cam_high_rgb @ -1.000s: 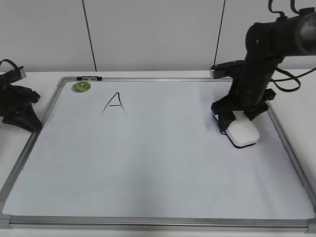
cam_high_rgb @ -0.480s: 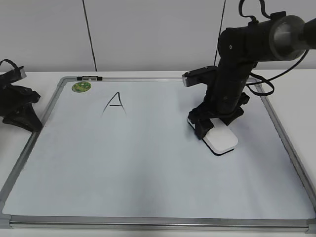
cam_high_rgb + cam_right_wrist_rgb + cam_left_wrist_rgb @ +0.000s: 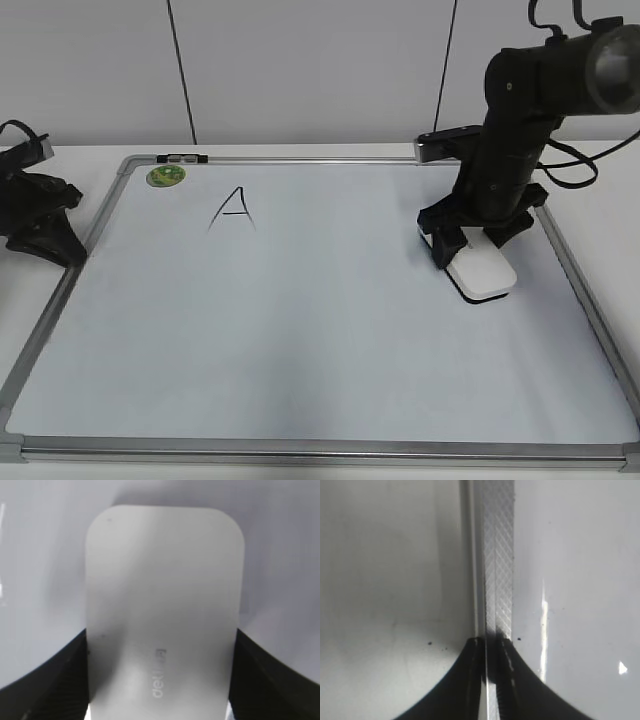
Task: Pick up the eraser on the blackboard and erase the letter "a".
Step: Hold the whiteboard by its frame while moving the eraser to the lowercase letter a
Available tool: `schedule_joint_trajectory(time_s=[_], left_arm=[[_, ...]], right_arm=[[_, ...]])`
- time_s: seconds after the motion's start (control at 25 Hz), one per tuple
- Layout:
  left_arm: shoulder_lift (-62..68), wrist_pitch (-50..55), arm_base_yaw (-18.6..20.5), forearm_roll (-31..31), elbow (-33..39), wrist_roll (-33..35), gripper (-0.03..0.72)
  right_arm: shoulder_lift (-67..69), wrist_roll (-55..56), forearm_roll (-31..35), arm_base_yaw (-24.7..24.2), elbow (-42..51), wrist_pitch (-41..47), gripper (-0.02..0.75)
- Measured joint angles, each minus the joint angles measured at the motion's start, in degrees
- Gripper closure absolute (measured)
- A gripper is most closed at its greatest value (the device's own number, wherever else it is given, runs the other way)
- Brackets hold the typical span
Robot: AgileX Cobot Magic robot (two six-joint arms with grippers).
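Right arm is swinging back rightward: half a second ago the white rounded plastic eraser (image 3: pixel 481 273) was nearer the board's middle, a second ago further right; now it is sitting between those two spots, flat on the right part of the large white board with grey aluminium frame (image 3: pixel 300 445). So the arm is scrubbing side to side.

Right gripper (image 3: pixel 468 243) fingers are closed on the eraser's two long sides; the right wrist view shows the dark fingers (image 3: pixel 42 675) pressed against both edges, grey lettering on top.

No small lowercase "a" is showing anywhere on the board; under and around the eraser the surface reads blank. Judgement: the letter is probably already wiped or hidden beneath the block. The angular capital "A" in black marker (image 3: pixel 233 211) is standing untouched, well apart at upper left, near the round green magnet (image 3: pixel 165 176).

Left gripper (image 3: pixel 490 645) is closed on the frame's left edge, holding the board steady.
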Motion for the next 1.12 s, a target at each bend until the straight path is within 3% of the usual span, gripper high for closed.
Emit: schedule_joint_trajectory(time_s=[0.28,0.56,0.96,1.12], left_arm=[[0.0,0.0,0.0,0.0,0.0,0.0,0.643],[0.0,0.0,0.0,0.0,0.0,0.0,0.643],[0.0,0.0,0.0,0.0,0.0,0.0,0.643],[0.0,0.0,0.0,0.0,0.0,0.0,0.643]], right_arm=[[0.0,3.7,-5.4,-1.6,-0.1,0.3,0.202],[0.0,-1.1,0.9,-1.5,-0.1,0.5,0.202],[0.0,-4.9,3.2,6.9,-0.2,1.6,0.202],[0.0,-5.6,4.5,8.3,-2.9,5.9,0.202]])
